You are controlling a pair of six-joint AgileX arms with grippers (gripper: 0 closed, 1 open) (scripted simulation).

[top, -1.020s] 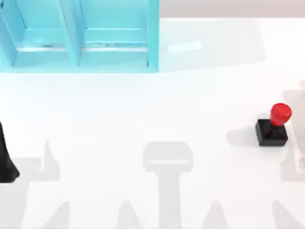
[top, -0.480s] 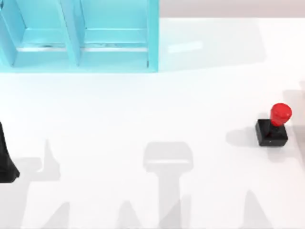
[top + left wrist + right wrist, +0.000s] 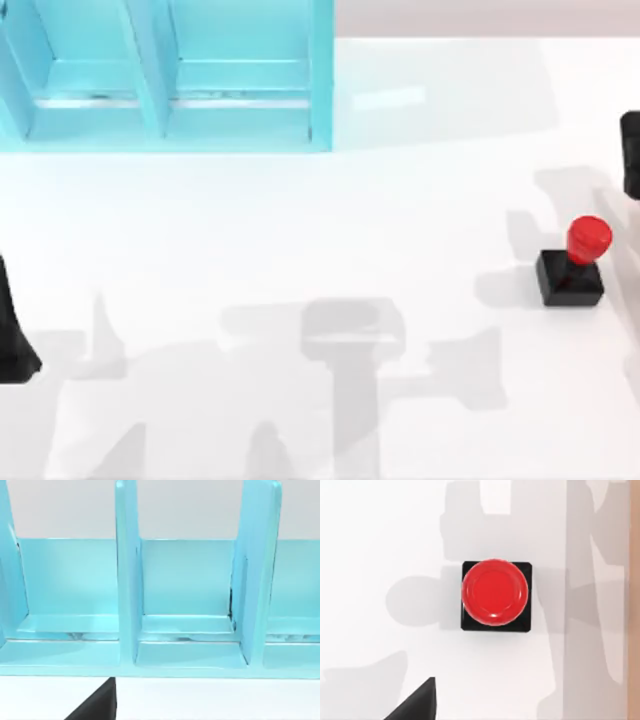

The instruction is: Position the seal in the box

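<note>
The seal (image 3: 572,264), a black square block with a glossy red knob, stands upright on the white table near the right edge. In the right wrist view the seal (image 3: 495,595) appears straight from above, with bare table all around it. My right gripper (image 3: 632,152) shows as a black shape at the right edge, a little behind the seal and apart from it. The box (image 3: 165,75) is a light blue container with upright dividers at the back left. Parked at the left edge, my left gripper (image 3: 12,335) faces the box's compartments (image 3: 187,605).
The white table (image 3: 330,220) stretches open between the box and the seal. Grey shadows of the arms lie across its front half. The table's right edge (image 3: 634,600) runs close beside the seal.
My right arm has come into the top view at the right edge, behind the seal, and its shadows have spread over the table. The seal and the left arm have not moved.
</note>
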